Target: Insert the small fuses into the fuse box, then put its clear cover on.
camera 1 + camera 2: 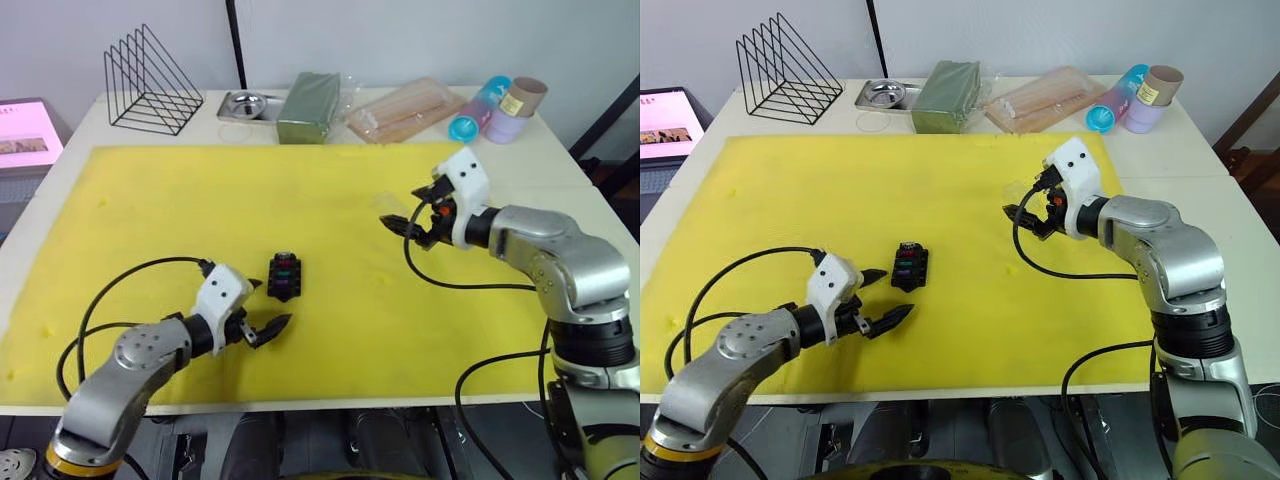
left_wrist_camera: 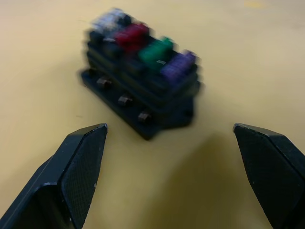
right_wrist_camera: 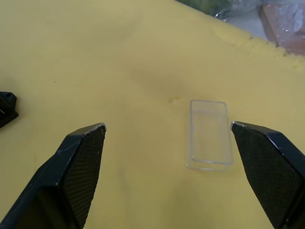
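Observation:
The black fuse box (image 1: 284, 276) lies on the yellow mat (image 1: 180, 200), a little left of centre. In its top slots sit the small fuses: pale (image 2: 110, 19), red (image 2: 131, 34), green (image 2: 155, 50) and purple (image 2: 178, 64). My left gripper (image 1: 268, 305) is open just in front of the box, not touching it, and the box (image 2: 143, 86) lies beyond its fingertips. The clear cover (image 3: 209, 134) lies flat on the mat at centre right. Over it hovers my right gripper (image 1: 403, 208), open, with the cover between and beyond its spread fingers.
Along the table's far edge stand a black wire rack (image 1: 150, 85), a small metal tray (image 1: 248, 103), a large green block (image 1: 310, 105), a clear bag of sticks (image 1: 405, 108) and some coloured cups (image 1: 495, 108). A lit screen (image 1: 25, 135) sits off the left edge.

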Controlling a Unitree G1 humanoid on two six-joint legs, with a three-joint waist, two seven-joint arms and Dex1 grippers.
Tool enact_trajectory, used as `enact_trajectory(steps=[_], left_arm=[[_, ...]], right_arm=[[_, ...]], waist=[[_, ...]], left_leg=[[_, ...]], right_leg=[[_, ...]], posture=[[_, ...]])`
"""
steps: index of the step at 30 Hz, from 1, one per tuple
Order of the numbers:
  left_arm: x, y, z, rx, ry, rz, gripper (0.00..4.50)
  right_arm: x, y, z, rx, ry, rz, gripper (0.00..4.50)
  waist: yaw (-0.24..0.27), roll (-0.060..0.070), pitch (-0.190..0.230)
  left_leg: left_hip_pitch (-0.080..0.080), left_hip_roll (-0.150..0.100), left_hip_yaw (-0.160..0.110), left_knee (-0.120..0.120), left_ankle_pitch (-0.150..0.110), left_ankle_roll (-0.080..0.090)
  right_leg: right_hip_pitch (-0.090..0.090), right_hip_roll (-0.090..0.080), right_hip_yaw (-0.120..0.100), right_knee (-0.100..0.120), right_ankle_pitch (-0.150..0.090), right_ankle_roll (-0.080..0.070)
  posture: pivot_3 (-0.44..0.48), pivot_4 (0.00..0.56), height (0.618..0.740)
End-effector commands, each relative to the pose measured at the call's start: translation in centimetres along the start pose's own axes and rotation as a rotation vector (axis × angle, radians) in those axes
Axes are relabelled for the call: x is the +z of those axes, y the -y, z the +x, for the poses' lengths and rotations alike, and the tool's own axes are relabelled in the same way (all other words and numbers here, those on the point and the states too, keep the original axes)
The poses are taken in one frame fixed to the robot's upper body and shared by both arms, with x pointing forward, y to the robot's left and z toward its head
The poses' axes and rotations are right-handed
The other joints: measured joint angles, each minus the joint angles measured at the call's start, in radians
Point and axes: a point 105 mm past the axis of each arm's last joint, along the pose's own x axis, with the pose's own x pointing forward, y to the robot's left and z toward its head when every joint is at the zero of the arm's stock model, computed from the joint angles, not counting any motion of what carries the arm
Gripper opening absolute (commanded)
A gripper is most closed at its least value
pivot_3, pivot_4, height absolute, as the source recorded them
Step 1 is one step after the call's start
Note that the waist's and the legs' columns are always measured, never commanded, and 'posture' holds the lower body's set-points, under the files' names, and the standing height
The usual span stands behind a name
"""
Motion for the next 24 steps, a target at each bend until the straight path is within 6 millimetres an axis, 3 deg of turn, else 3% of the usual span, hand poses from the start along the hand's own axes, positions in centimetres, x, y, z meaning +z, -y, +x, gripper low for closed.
enact_trajectory(steps=[1, 13, 24], left_arm=[[1.5, -0.5, -0.4, 0.052, 0.059, 0.040, 4.50], [6.2, -1.0, -2.1, -0.198, 0.156, 0.167, 4.50], [7.8, -3.4, -2.0, -0.257, 0.153, 0.281, 4.50]], right_arm=[[1.5, 0.5, 0.0, -0.011, 0.032, -0.016, 4.48], [0.3, 4.0, 3.9, -0.024, -0.083, 0.101, 4.48], [-1.6, 4.8, 6.3, 0.005, -0.153, 0.092, 4.48]], waist=[[-0.001, 0.000, 0.000], [-0.003, 0.000, 0.000], [-0.004, 0.000, 0.000]], left_leg=[[0.000, 0.000, 0.000, 0.000, 0.000, 0.000], [0.000, -0.001, 0.002, 0.000, 0.000, 0.000], [0.000, -0.001, 0.002, 0.000, 0.000, 0.000]], right_leg=[[0.000, 0.000, 0.000, 0.000, 0.000, 0.000], [0.000, 0.001, 0.000, 0.000, 0.000, 0.000], [0.000, 0.001, 0.000, 0.000, 0.000, 0.000]], posture=[[0.000, 0.150, 0.740], [0.000, 0.150, 0.740], [0.000, 0.150, 0.740]])
